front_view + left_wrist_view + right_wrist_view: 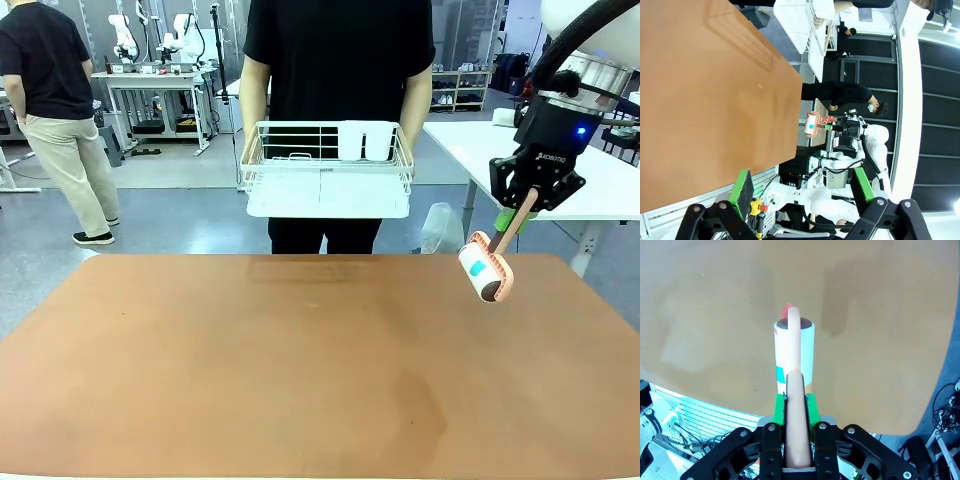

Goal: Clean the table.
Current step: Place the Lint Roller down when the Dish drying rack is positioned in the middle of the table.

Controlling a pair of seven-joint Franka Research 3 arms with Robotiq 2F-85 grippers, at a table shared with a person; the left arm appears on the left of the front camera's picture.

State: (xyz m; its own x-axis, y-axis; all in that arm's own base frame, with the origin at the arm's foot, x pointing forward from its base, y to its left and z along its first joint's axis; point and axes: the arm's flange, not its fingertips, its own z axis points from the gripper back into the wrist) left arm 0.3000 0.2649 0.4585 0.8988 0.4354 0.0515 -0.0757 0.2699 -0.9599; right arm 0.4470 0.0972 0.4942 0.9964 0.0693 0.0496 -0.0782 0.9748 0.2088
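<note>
table | right arm above far edge | fingers clamp lint roller

The table, wide with a matte terracotta top and rounded corners, is lying level, showing a faint darker patch right of centre.

White lettering "ROBOTIQ" stands on the black body of the right gripper.
</note>
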